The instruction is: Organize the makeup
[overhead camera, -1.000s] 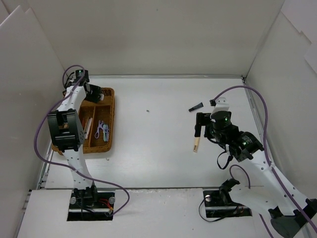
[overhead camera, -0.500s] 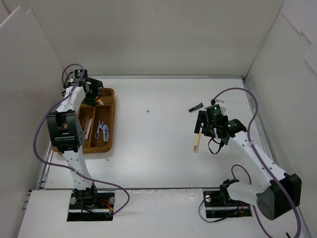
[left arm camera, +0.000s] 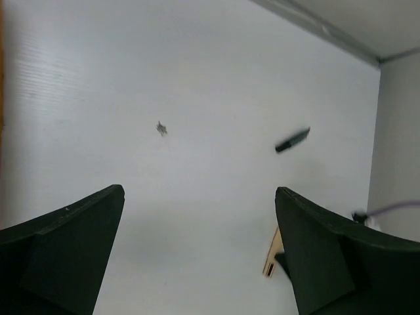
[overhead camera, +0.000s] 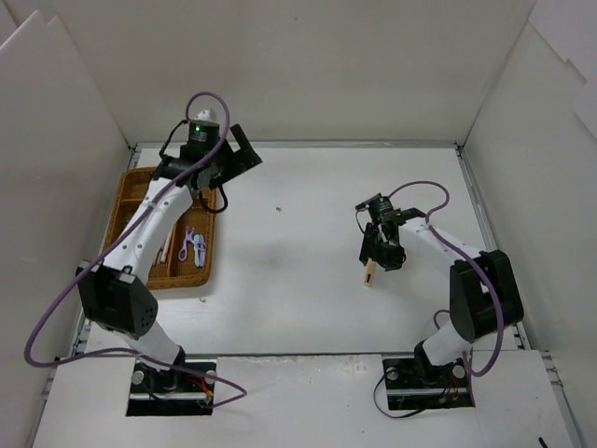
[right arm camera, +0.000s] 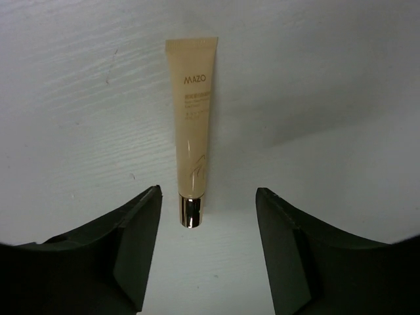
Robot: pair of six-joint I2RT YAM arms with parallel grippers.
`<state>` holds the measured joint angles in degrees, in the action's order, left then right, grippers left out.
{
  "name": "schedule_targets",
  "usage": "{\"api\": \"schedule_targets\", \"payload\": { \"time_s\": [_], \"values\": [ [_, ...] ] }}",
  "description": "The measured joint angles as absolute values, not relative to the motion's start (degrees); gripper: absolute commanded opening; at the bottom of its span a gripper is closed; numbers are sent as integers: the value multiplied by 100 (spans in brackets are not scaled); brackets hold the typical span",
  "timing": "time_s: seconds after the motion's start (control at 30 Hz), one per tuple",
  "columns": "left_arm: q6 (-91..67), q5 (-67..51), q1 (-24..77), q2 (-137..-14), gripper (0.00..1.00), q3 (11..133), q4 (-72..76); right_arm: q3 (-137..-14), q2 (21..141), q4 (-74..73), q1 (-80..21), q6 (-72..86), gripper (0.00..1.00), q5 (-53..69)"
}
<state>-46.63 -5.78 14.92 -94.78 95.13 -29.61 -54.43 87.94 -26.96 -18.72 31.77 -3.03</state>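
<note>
2 arms are out over the white table (overhead camera: 298,308). The left arm rises from its base at 7 o'clock and bends at the elbow and reaches to 11 o'clock. There the left gripper (overhead camera: 241,157) hangs tilted beyond the far end of the wicker tray (overhead camera: 209,252), jaws spread wide with nothing between them. The right arm is folded sharply at the elbow. The right gripper (overhead camera: 378,250) points down at 3 o'clock over the tube (right arm camera: 193,125), jaws parted and gripping nothing.

Counted from the left:
- 1 tray at 9 o'clock
- 1 purple curler (overhead camera: 191,245) inside it, beside 1 pale stick (overhead camera: 168,245)
- 1 dark speck (left arm camera: 161,128) near mid-table
- 1 peach tube lying flat on the bare table at 3 o'clock
- 1 short black pencil-like piece (left arm camera: 292,140) at 2 o'clock

Only the right wrist view shows the tube's MAZO lettering and its gold cap. The cap end lies between the 2 fingertips and touches neither. Only the left wrist view shows the black piece plainly, lying apart from the tube.
</note>
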Motion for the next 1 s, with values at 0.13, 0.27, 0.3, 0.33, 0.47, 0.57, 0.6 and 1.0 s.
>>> {"api": "schedule_targets", "payload": {
  "time_s": [0.13,0.27,0.3,0.33,0.47,0.57,0.6,1.0],
  "values": [
    [-4108,-947,2073,-8993,94,8868,-2971,-5561,9282,-2609,-1868,3168,47,-143],
    [-3826,-1253,2261,-8792,94,8121,-3048,-5660,9603,-2519,-1865,3155,33,56],
    [-3791,-1304,2283,-8766,93,7972,-3061,-5680,9662,-2482,-1865,3144,29,106],
    [-3760,-1361,2303,-8733,93,7824,-3059,-5682,9699,-2427,-1863,3138,26,174],
    [-3680,-1527,2397,-8517,90,7360,-3081,-5741,9837,-2331,-1839,3111,3,447],
    [-3656,-1658,2491,-8379,88,7317,-3030,-5745,9856,-2178,-1837,2991,0,628],
    [-3653,-1695,2523,-8342,88,7317,-2987,-5745,9854,-2143,-1857,2923,0,672],
    [-3979,-2274,3148,-8613,85,7402,-2213,-5811,8250,-1719,-2779,1804,0,1240]
  ]
}}
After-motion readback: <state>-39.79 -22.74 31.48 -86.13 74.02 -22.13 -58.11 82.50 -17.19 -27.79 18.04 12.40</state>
